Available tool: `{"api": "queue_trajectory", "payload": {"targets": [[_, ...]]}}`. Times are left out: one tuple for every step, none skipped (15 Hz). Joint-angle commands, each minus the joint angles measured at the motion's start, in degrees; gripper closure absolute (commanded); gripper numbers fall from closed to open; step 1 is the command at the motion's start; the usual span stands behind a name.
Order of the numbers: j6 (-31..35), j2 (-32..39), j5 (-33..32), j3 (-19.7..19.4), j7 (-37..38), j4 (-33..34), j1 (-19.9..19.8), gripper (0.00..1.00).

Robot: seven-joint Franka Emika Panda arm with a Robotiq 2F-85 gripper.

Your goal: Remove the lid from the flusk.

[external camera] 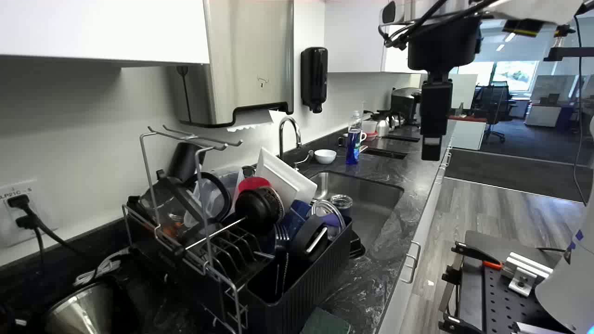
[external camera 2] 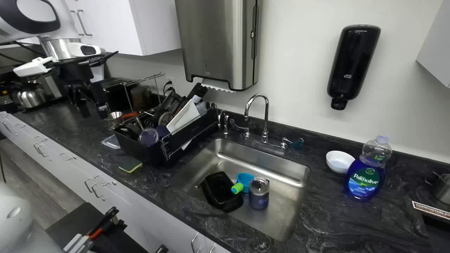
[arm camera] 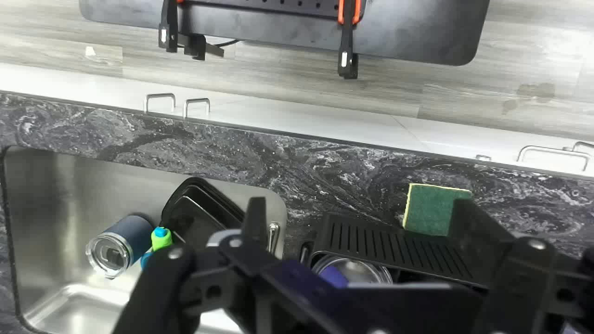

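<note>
Lidded flask; marking only in an exterior view.

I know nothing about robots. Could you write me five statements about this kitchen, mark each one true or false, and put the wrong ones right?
1. The dark blue flask stands upright in the sink. True.
2. The clear lid is off the flask. False: the clear lid sits on top of the flask.
3. The robot's gripper is open. True.
4. The sponge lies in the sink. False: the sponge lies on the counter, beside the dish rack.
5. The white bowl stands next to the soap bottle. True.
</note>
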Motion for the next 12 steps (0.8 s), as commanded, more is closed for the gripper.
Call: {"api": "queue_trajectory", "payload": {"targets": [[-0.1,0.2,-0.3,-0.6,0.3,0.1,0.7,0.00],[-0.1,0.2,-0.3,-0.6,0.3,0.1,0.7,0.00],[-0.1,0.2,-0.3,-0.6,0.3,0.1,0.7,0.00],[-0.1,0.2,-0.3,-0.6,0.3,0.1,0.7,0.00],[-0.1,0.2,-0.3,-0.6,0.3,0.1,0.7,0.00],[-0.1,0.2,-0.3,-0.6,0.3,0.1,0.7,0.00],[-0.1,0.2,-0.3,-0.6,0.3,0.1,0.7,0.00],[-0.1,0.2,-0.3,-0.6,0.3,0.1,0.7,0.00],[-0.1,0.2,-0.3,-0.6,0.3,0.1,0.7,0.00],[0.2,0.8,-0.9,-0.4,0.6,0.1,0.3,0.00],[1.5,1.3,-1.1,-0.8,-0.2,-0.4,0.2,0.00],[3.4,1.5,-1.3,-1.3,-1.7,-1.2,0.4,0.00]]}}
